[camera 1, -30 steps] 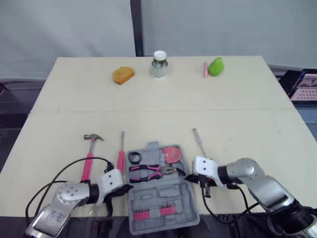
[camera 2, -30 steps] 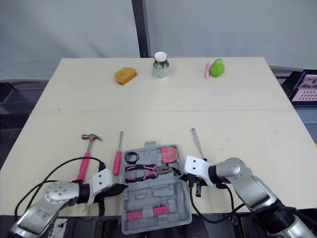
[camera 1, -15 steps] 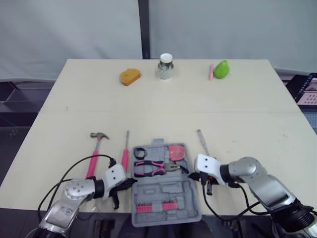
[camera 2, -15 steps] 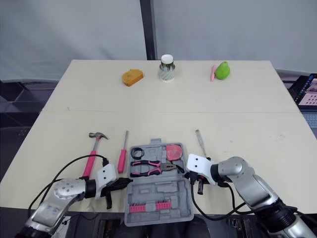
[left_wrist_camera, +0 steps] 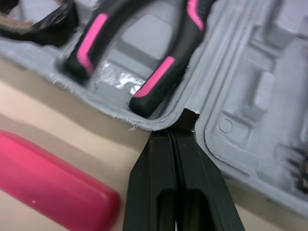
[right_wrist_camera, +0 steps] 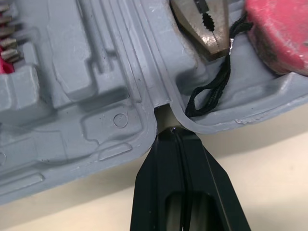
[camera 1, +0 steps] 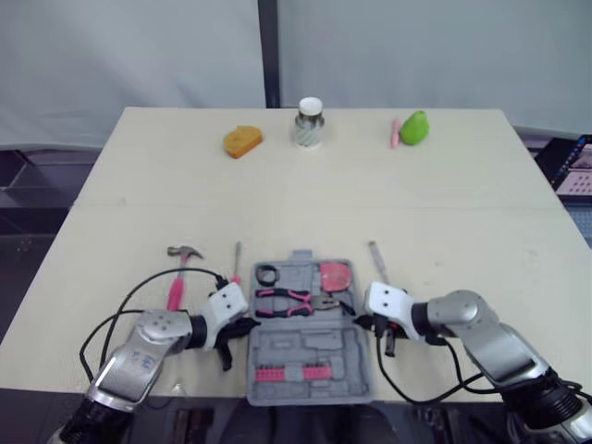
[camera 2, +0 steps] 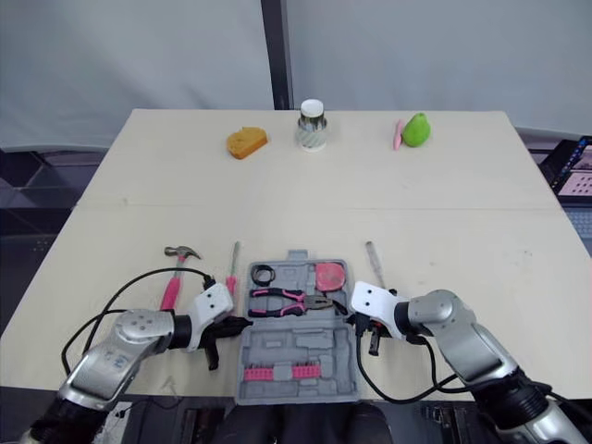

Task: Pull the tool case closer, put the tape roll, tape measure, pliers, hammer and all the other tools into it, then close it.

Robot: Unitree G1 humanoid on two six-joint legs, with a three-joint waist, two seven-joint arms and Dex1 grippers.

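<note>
Grey tool case (camera 1: 310, 344) lies open at the near edge of table (camera 1: 305, 199), centre. Long axis runs near-far, hinge line L-R.
Far half: black tape roll (camera 1: 267, 274), pliers (camera 1: 294, 301) w/ pink-black handles to L and nose to R, red tape measure (camera 1: 335, 275). Near half: row of pink bits (camera 1: 282, 373).
L gripper (left_wrist_camera: 173, 132): fingers pressed together, tip at hinge notch on case's L edge; forearm low, reaching in from L. R gripper (right_wrist_camera: 175, 134): fingers together too, tip at R notch; arm bent in from R.
On table L of case: hammer (camera 1: 176, 287), head far; pink-handled screwdriver (camera 1: 237, 264). R of case: slim metal screwdriver (camera 1: 377, 262).
Far edge: orange item (camera 1: 242, 141), white-lidded jar (camera 1: 310, 123), green item (camera 1: 415, 127).
Table cream w/ seam across the middle. Grey curtain (camera 1: 129, 55) behind.
</note>
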